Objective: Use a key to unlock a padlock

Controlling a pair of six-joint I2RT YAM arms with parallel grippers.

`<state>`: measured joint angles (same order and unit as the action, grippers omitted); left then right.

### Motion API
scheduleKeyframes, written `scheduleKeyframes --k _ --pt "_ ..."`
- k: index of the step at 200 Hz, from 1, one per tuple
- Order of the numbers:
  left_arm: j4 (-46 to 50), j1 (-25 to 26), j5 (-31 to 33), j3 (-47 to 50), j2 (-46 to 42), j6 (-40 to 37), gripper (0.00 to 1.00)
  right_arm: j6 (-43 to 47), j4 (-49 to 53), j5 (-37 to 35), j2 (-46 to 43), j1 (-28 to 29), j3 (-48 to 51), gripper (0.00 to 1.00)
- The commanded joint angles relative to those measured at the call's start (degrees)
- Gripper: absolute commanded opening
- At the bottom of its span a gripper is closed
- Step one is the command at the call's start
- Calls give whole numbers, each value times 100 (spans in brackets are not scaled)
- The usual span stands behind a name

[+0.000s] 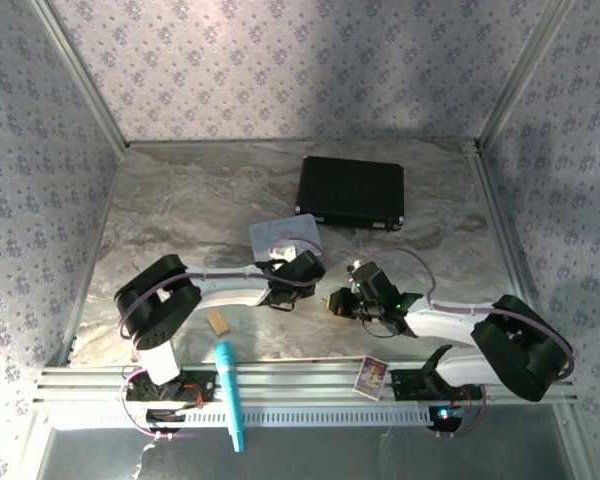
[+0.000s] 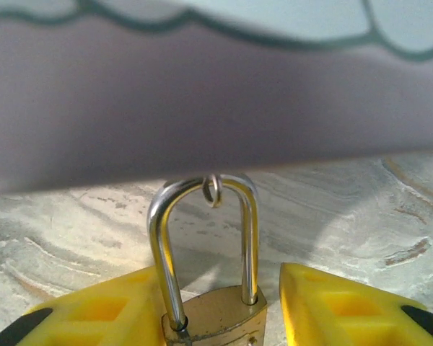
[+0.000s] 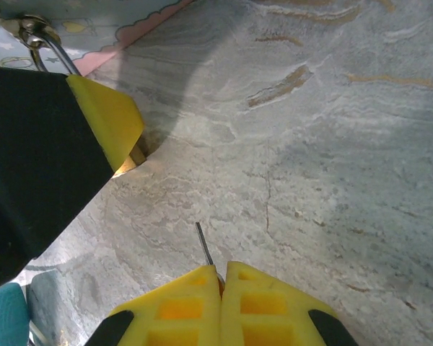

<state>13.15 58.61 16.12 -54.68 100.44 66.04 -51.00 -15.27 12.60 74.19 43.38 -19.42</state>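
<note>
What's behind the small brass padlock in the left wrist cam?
Marbled tabletop, below the lilac side wall of a pastel tin. The padlock shackle covers thin strips of the tabletop only.

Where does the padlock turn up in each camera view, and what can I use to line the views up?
Top: too small to make out, at the left fingers, just below the tin.
Left wrist: padlock bottom centre, between the left fingers, shackle towards the tin.
Right wrist: padlock shackle top left, near the tin.
Shared landmark: the tin.
</note>
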Motion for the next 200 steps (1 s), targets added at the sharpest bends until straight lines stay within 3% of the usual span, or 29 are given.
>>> scheduleKeyframes --k 1,43,60,106,200 --pt "326 45 -354 -88 231 -20 40 -85 -194 -66 190 63 -143 0" --pt "209 2 -454 -109 148 84 36 -391 -1037 36 526 144 -14 0" --pt "52 -40 -567 -67 114 169 30 -492 -1416 44 634 221 48 0" --pt "-472 -227 -905 180 99 427 24 -656 -1795 60 989 272 13 0" --pt "-1192 -425 -1249 619 -169 1228 24 -1102 -3189 68 1736 289 331 0"
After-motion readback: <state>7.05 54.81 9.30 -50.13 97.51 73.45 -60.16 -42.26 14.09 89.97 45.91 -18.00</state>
